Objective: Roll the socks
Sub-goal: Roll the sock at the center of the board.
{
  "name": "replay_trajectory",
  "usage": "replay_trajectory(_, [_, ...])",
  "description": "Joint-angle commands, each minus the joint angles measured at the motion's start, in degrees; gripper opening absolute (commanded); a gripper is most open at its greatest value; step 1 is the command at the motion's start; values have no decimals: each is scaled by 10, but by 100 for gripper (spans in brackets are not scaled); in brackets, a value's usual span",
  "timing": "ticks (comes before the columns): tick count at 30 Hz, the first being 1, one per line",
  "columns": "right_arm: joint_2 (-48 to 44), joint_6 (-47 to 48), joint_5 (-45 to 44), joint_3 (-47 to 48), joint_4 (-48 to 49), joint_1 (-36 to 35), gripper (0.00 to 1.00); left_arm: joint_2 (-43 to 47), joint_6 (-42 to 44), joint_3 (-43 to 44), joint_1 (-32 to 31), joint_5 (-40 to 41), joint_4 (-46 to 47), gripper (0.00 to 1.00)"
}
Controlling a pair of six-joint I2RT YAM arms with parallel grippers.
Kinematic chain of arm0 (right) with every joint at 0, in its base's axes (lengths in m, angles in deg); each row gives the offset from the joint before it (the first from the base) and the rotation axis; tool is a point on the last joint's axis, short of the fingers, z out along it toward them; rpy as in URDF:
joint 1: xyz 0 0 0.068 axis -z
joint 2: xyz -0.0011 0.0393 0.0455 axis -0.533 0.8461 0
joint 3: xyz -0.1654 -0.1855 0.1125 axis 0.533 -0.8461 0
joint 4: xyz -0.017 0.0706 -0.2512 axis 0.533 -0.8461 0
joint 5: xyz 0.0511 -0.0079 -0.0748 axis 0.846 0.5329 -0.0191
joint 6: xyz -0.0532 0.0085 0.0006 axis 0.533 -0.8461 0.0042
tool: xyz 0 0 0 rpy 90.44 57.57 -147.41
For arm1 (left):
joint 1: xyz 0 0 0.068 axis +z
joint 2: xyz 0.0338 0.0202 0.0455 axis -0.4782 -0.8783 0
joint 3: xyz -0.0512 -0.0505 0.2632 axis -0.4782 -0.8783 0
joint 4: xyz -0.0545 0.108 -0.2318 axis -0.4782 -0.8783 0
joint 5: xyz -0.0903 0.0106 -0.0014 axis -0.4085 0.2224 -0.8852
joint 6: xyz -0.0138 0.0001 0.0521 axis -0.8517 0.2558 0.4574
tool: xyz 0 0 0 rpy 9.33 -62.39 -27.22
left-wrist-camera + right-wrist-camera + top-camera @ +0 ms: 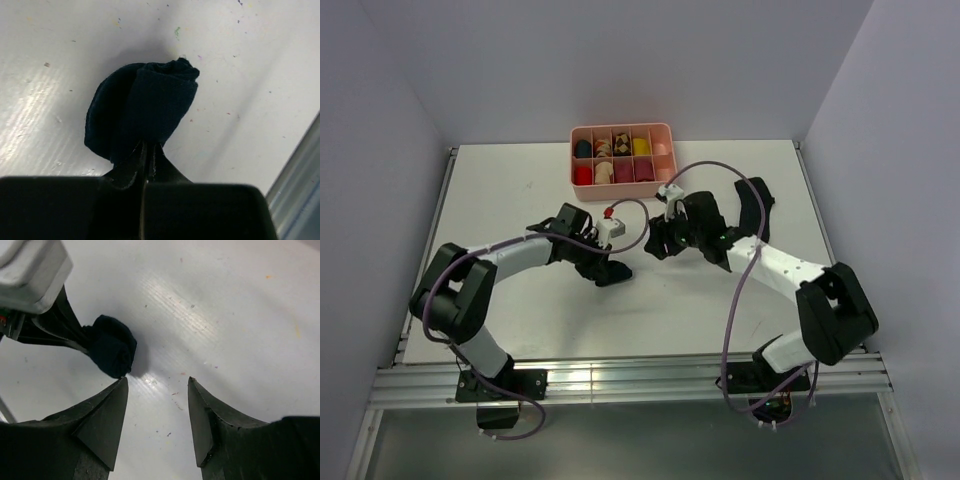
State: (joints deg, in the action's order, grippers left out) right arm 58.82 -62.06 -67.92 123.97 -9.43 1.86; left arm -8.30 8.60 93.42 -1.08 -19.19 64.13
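Wrist cameras show a rolled black sock (142,110) clamped in the left gripper (148,152) at mid-table, the right gripper (157,410) beside it, jaws spread apart; only overhead shows the pink divided tray (622,129) behind.

Robotics lab cell, bare white walls (620,60), white table (500,190), aluminium rail (620,382) along near edge

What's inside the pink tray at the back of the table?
Small coloured bundles fill most compartments of the pink tray, blue, yellow and red among them. Anything beneath them is covered; they are too small to identify.
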Motion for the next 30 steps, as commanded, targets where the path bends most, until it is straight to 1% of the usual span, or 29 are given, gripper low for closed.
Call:
replay_trajectory(1, [-61,20,-55,-53,107,-13,59,-28,-6,41,14,-86,-46,1])
replay_trajectory(3, [-94,43,-65,-74,121,-28,60,-57,0,54,26,-105,-76,1])
replay_trajectory(6, [-108,82,-84,-79,109,-53,61,-103,17,90,34,-116,-115,1])
replay_trajectory(7, [-106,91,-86,-74,98,-72,61,-115,21,110,35,-119,-142,1])
replay_trajectory(9, [-84,119,-107,-64,80,-93,62,-147,26,129,40,-141,-163,1])
replay_trajectory(11, [-63,146,-136,-47,58,-133,63,-166,30,150,44,-152,-182,1])
replay_trajectory(14, [-12,172,-165,-28,45,-175,63,-178,29,161,49,-145,-192,1])
replay_trajectory(17, [21,198,-201,-12,30,-211,64,-185,24,168,59,-151,-196,1])
replay_trajectory(25, [93,247,-240,30,25,-246,64,-207,28,198,65,-155,-222,1])
replay_trajectory(30, [141,263,-264,39,35,-259,64,-216,34,207,68,-157,-235,1])
